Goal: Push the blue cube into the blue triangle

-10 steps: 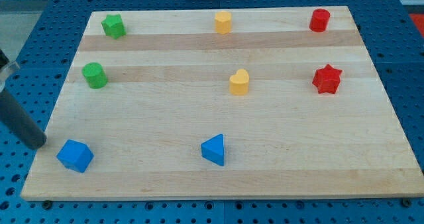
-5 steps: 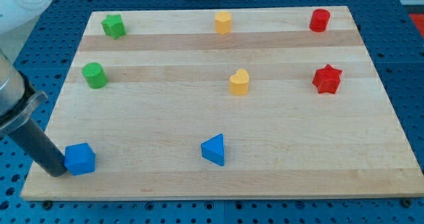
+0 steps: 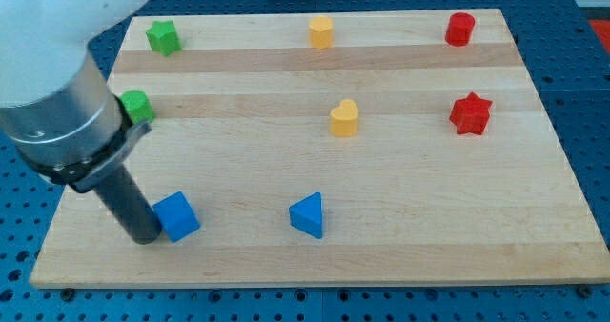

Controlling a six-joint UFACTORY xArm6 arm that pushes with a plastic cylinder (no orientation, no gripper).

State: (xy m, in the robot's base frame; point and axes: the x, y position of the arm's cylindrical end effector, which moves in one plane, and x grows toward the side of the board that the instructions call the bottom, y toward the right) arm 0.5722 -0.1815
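The blue cube (image 3: 176,215) lies on the wooden board (image 3: 315,255) at the view's lower left. My tip (image 3: 146,236) touches the cube's left side. The blue triangle (image 3: 308,215) lies to the cube's right, a clear gap apart, near the board's bottom edge at centre.
A green star (image 3: 163,37) and a green cylinder (image 3: 137,104), partly hidden by the arm, are at the left. Two yellow blocks (image 3: 321,31) (image 3: 344,117) are in the middle. A red cylinder (image 3: 459,29) and a red star (image 3: 470,113) are at the right.
My tip has moved to the view's right along the bottom of the board, pushing the blue cube rightward toward the blue triangle. The other blocks have not moved.
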